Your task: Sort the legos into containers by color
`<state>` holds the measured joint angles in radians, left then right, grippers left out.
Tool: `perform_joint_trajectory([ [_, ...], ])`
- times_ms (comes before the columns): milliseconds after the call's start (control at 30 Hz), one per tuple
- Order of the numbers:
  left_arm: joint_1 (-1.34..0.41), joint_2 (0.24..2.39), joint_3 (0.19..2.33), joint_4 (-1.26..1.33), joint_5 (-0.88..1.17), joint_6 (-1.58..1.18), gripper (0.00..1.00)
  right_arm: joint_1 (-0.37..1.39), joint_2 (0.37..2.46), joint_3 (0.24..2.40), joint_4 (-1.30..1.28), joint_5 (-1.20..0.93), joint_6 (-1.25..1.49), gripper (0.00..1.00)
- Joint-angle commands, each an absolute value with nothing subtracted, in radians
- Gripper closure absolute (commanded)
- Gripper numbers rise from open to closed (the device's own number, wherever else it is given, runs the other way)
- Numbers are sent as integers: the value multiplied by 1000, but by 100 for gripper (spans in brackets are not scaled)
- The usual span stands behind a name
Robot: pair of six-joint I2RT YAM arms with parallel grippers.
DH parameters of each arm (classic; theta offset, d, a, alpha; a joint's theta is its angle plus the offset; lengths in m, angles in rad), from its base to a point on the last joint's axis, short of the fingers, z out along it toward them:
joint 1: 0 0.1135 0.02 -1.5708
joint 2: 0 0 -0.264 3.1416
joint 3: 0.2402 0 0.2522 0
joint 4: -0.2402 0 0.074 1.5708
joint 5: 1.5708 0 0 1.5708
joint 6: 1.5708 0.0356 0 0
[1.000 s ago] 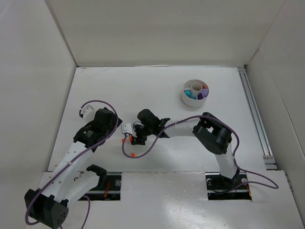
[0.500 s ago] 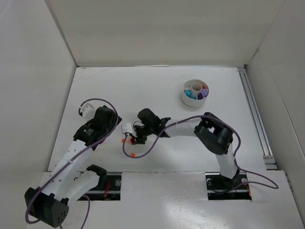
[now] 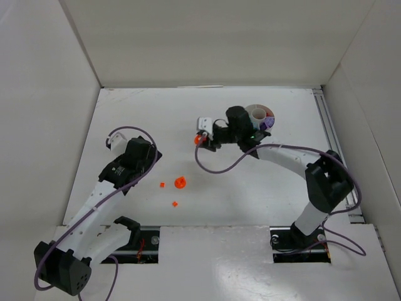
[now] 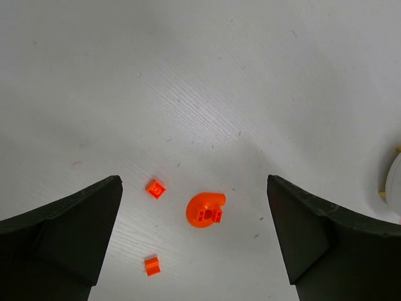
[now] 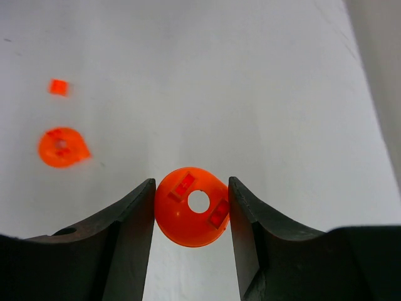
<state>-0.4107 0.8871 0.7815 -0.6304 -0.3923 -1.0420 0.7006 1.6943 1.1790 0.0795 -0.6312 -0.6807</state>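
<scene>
Right gripper (image 5: 191,188) has its two fingers pinching a round orange lego (image 5: 191,216), one pad on each side of it. The piece sits right at the fingertips with its flat face toward the wrist cam, so you can see a center hole and two little rectangular slots.

From the top cam the same gripper (image 3: 202,139) is out over the middle of the table (image 3: 138,113) with that orange bit (image 3: 198,140) at its tip. The white dish (image 3: 260,108) is back behind the wrist, on the opposite side from where the fingertips point. Part of it is hidden by the arm. What shows is the central ring and some purple, red and teal in the wedges nearest the right edge.

Left gripper (image 4: 193,182) is spread wide with nothing between the fingers. Three loose orange legos lie on the table in that gap:
- a tiny square one (image 4: 155,187) just inside the left finger
- a rounded one with a tab (image 4: 205,210) about midway between the fingers
- a small block (image 4: 151,265) nearer the wrist, on the left finger's side

The right wrist cam also catches the rounded loose one (image 5: 61,148) and a small square (image 5: 58,87), well off to the left of its left finger.
</scene>
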Motion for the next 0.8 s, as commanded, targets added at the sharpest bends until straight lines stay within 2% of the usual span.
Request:
perform_joint_trajectory([
  [0, -413, 896, 821, -578, -374, -976, 0, 532, 1626, 1158, 107, -701, -692, 65],
  [100, -413, 916, 807, -523, -331, -934, 0, 386, 1615, 1170, 97, -739, -692, 65],
  [300, -403, 943, 785, -457, -308, -888, 0, 197, 1762, 1340, 68, -821, -692, 65],
  [600, -394, 982, 795, -430, -299, -870, 0, 91, 1931, 1511, 44, -906, -692, 65],
  [767, -367, 992, 784, -408, -278, -861, 0, 81, 1971, 1531, 44, -926, -706, 63],
])
